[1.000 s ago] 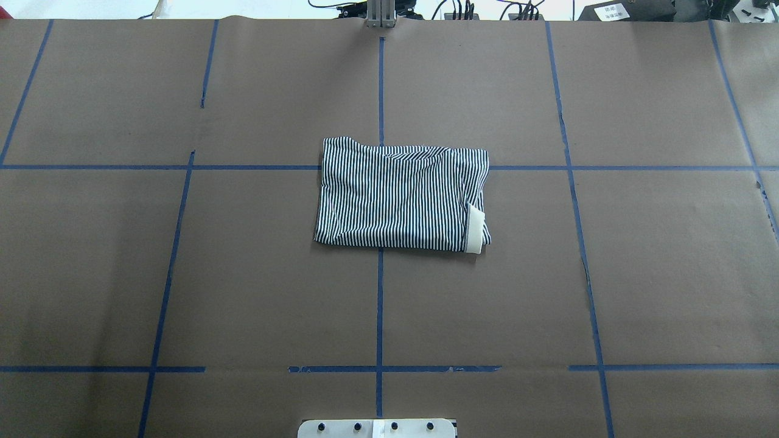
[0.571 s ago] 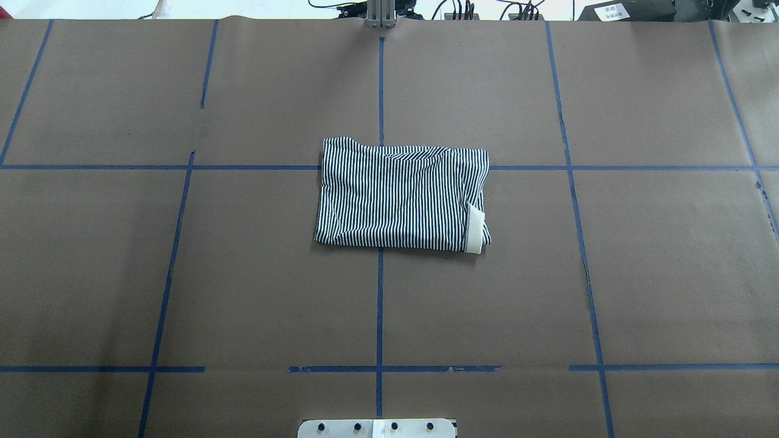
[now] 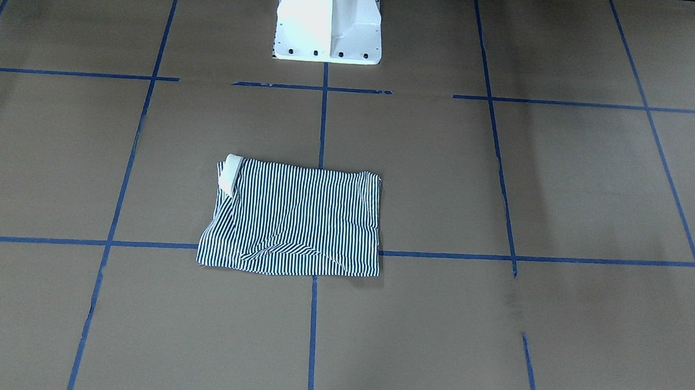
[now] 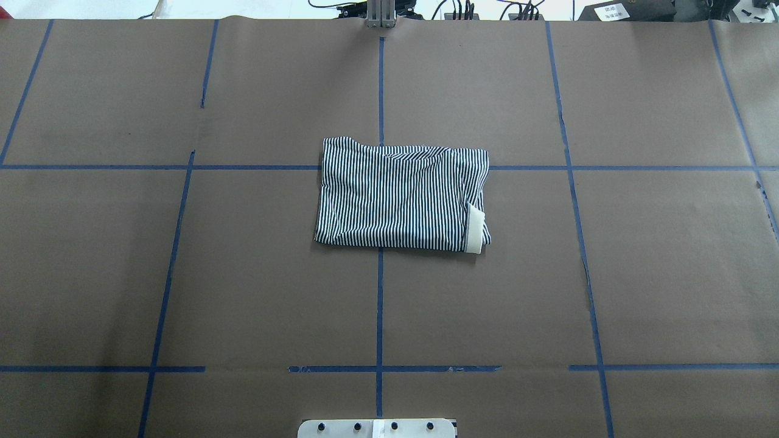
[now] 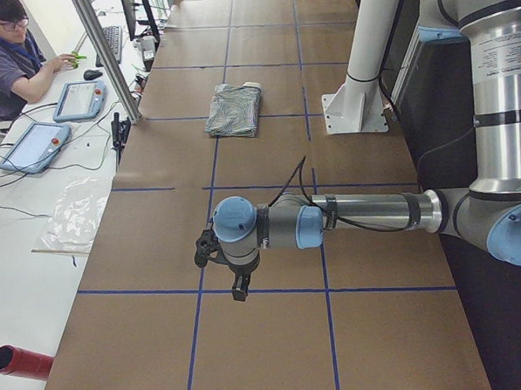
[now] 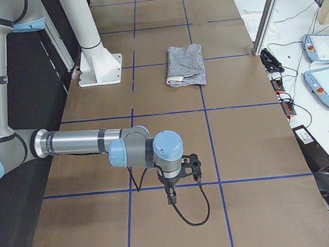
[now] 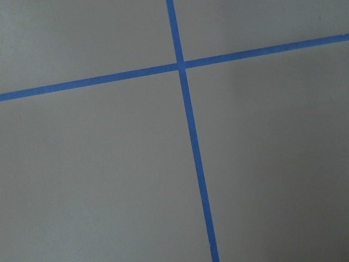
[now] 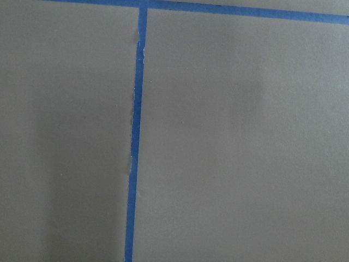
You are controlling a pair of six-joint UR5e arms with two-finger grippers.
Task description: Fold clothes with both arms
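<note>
The striped polo shirt (image 4: 401,194) lies folded into a flat rectangle at the table's centre, with a bit of its white collar (image 4: 475,230) at its near right corner. It also shows in the front-facing view (image 3: 294,219) and in both side views (image 5: 234,109) (image 6: 185,65). No arm touches it. My left gripper (image 5: 238,288) hangs well above bare brown paper far toward the table's left end. My right gripper (image 6: 169,193) hangs over bare paper far toward the right end. I cannot tell whether either is open or shut. Both wrist views show only paper and blue tape.
The white pedestal base (image 3: 329,22) stands at the robot's edge of the table. Blue tape lines (image 4: 380,304) grid the brown paper. An operator (image 5: 8,51) sits at a side bench with teach pendants (image 5: 35,146) (image 6: 322,48). A metal post (image 5: 105,55) rises at the far edge.
</note>
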